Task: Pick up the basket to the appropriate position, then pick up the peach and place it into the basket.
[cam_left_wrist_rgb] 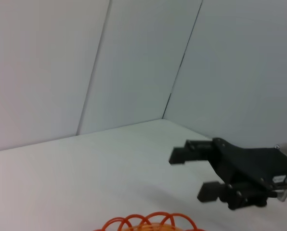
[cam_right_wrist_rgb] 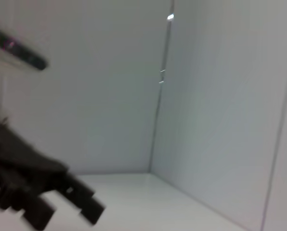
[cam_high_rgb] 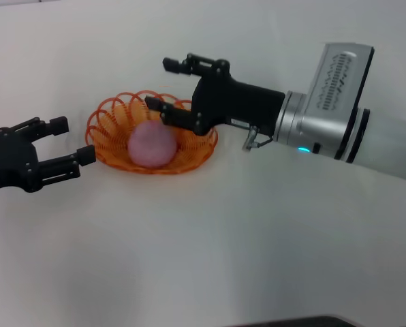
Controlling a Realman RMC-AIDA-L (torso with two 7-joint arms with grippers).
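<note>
Pink fuzzy peach [cam_high_rgb: 150,144] sits in orange wire basket [cam_high_rgb: 109,120], scalloped rim.

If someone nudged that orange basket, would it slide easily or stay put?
The basket looks like thin open wire, so probably light and apt to slide on the smooth table. The peach inside adds some weight and may roll within.

- The right gripper [cam_high_rgb: 162,83] reaches in from the right side, its two black fingers spread apart.
- The left gripper [cam_high_rgb: 72,141] sits at the left edge, fingers spread apart too.
</note>
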